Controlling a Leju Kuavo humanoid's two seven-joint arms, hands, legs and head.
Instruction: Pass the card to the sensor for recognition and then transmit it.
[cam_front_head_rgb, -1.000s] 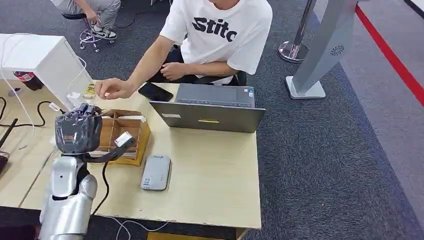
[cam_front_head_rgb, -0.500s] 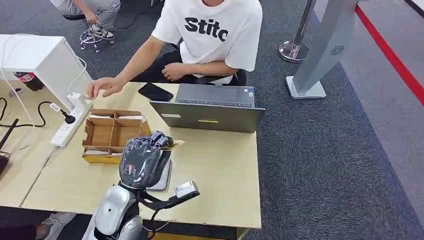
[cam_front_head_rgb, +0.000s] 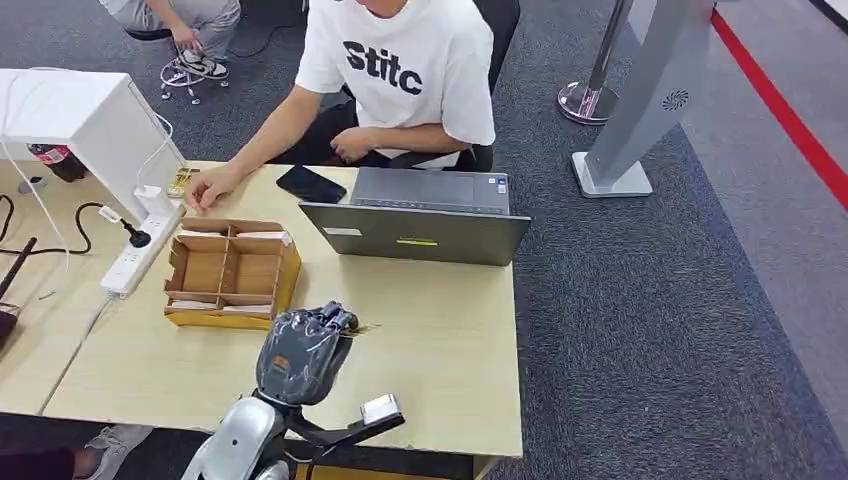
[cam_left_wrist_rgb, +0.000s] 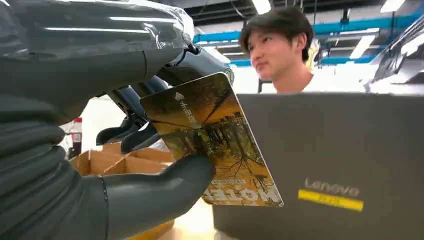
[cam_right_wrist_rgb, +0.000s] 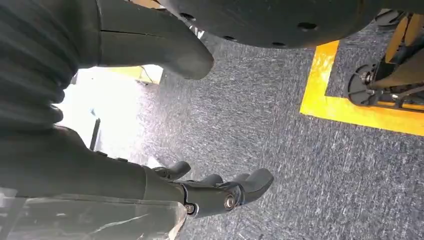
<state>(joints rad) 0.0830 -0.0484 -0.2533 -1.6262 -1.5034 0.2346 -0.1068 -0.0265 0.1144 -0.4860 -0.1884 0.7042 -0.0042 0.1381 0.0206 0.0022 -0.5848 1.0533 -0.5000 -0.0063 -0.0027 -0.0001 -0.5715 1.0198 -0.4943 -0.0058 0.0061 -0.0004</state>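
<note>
Left hand (cam_front_head_rgb: 303, 352) is pinching the card (cam_left_wrist_rgb: 212, 137) between thumb and fingers over the bench (cam_front_head_rgb: 440, 350) near the laptop (cam_front_head_rgb: 420, 225), while right hand (cam_right_wrist_rgb: 220, 192) is hanging empty, fingers apart.

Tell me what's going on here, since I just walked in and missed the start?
The left robot hand holds a card with an autumn forest print, pinched between thumb and fingers, above the near part of the wooden table, in front of the grey Lenovo laptop. The right robot hand hangs over the carpet and holds nothing. A person in a white T-shirt sits behind the laptop, one hand resting on the table beside the compartmented cardboard box.
</note>
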